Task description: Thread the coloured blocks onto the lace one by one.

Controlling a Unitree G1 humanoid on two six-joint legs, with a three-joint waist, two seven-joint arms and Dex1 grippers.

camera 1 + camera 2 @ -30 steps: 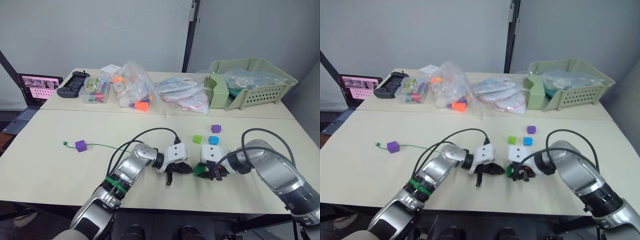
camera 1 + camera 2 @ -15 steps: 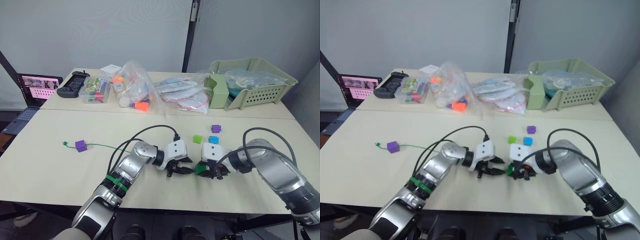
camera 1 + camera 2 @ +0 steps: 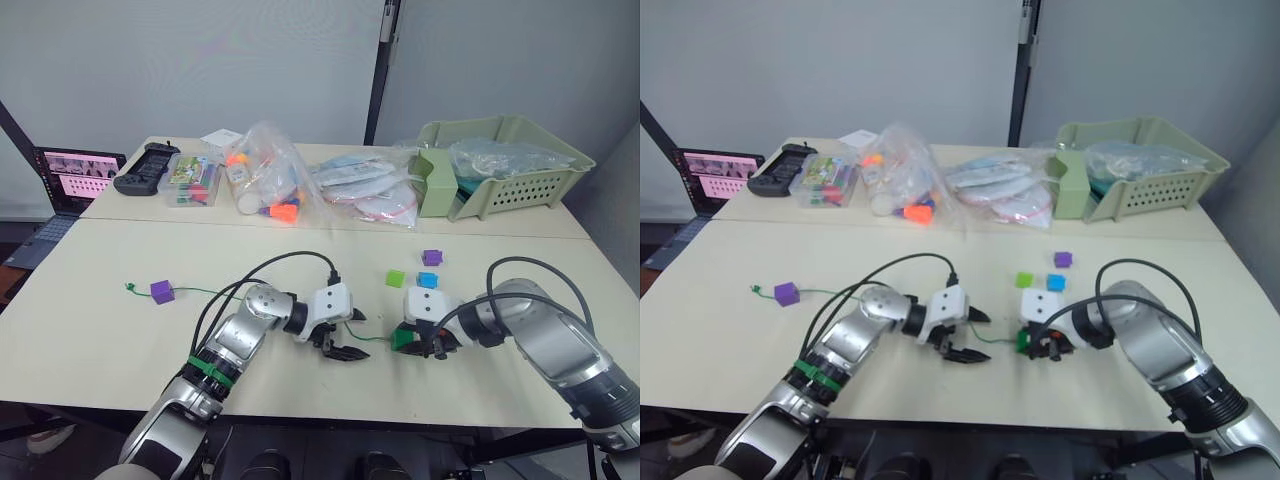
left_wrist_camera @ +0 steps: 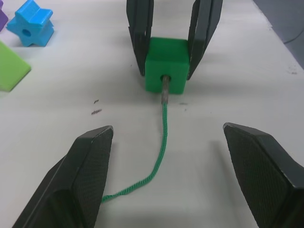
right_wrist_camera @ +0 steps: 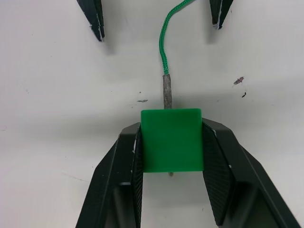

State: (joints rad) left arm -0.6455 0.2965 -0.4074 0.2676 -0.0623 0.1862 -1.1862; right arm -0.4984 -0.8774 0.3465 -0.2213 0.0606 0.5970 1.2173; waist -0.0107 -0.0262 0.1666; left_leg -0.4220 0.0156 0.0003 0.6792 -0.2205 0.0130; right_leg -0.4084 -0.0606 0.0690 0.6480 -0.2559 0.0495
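Right end effector (image 5: 171, 142): clamped on the dark green block (image 5: 171, 138), one finger on each side face; it sits low on the table (image 3: 120, 340), in the same spot as half a second ago.
Dark green block: near the front edge of the table, at about 6 o'clock from the blue block (image 3: 427, 281). The grey tip of the lace (image 4: 159, 156) is pushed into its hole — in the right wrist view a bit of the tip shows at the block's far side.
Left end effector (image 3: 341, 334): fingers spread wide apart, holding nothing. Half a second ago it was just beside the dark green block; now it has backed off toward 9 o'clock, and a stretch of lace lies bare on the table between the two end effectors.
Lace: runs from the dark green block, between the open left fingers, then back across the table to the threaded purple block (image 3: 161, 291) at far 9 o'clock, with the knot end just past it.
Loose blocks: light green block (image 3: 395, 278), blue block and second purple block (image 3: 432, 257) lie together at about 12 o'clock from the right end effector — unmoved.
Background: green basket (image 3: 520, 190) at 1 o'clock, clear toy bags (image 3: 270, 185) at 12 o'clock, laptop (image 3: 65, 180) at 10 o'clock.
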